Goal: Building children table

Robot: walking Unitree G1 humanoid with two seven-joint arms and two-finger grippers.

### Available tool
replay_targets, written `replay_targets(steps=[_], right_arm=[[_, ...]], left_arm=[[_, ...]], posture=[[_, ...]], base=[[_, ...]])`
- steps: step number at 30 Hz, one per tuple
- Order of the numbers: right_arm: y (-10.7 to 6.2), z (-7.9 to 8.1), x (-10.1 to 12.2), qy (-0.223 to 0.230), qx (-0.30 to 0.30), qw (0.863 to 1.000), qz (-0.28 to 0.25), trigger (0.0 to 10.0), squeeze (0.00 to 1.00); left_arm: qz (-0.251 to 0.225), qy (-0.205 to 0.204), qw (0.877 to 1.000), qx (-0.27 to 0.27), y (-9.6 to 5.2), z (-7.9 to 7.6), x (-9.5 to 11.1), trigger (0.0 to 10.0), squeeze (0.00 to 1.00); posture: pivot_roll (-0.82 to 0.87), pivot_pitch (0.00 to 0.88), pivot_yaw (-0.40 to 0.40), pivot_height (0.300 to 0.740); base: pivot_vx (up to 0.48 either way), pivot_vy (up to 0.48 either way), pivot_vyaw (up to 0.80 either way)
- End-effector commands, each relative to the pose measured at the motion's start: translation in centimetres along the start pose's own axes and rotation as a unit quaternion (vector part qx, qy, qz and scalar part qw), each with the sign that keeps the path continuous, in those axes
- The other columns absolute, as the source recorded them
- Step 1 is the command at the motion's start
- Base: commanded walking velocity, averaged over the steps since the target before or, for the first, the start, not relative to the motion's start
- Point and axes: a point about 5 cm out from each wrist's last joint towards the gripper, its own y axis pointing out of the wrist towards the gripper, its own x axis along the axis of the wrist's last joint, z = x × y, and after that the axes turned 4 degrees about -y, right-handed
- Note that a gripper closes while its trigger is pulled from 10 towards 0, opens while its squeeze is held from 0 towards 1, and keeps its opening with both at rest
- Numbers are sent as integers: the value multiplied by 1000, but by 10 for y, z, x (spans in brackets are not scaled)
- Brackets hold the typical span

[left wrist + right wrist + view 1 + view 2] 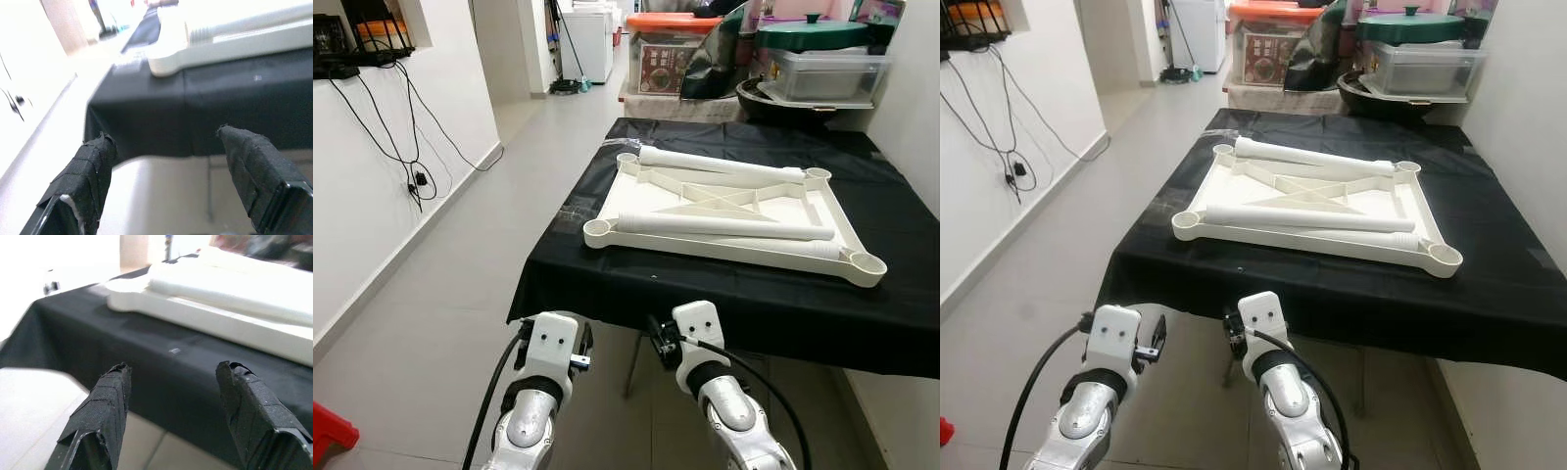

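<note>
Black cloth carries the upturned tabletop, sockets up, legs loose; left gripper and right gripper gape empty below.

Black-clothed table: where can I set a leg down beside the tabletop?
Bare black cloth lies along the near edge, before the upturned white plastic tabletop, and on the right side. The far end is crowded by stacked bins. Four white tube legs occupy the tabletop.

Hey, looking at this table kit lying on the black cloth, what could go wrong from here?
1. The loose legs resting on the upturned tabletop could roll off if it is nudged.
2. The black cloth overhangs the edge near the open left gripper and right gripper; a finger might snag it and drag everything.
</note>
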Motion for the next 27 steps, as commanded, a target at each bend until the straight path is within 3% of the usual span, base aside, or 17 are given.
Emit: replay_targets(steps=[1, 3, 8, 25, 27], right_arm=[[-2, -2, 3, 10, -7, 1000, -12, 10000, 0], [-3, -3, 7, 32, 2, 999, -28, 10000, 0], [-3, -4, 12, 29, -9, 998, -48, 10000, 0], [1, -1, 9, 17, -11, 999, -45, 10000, 0], [0, 0, 10, 15, -8, 999, -49, 10000, 0]], left_arm=[[-10, 15, 1000, -2, -2, 0, 2, 10000, 0], [-14, 23, 1000, -9, -1, -2, 3, 10000, 0], [-16, 26, 999, -17, 1, -4, 2, 10000, 0], [-4, 7, 1000, -10, 6, 0, -2, 10000, 0], [-4, 2, 1000, -6, 7, 2, -1, 10000, 0]], posture=[[15, 0, -16, 740], [18, 0, -15, 740], [18, 0, -10, 740], [22, 0, -6, 740], [23, 0, -3, 740]], base=[[0, 0, 0], [0, 0, 0], [0, 0, 0], [0, 0, -779], [0, 0, 0]])
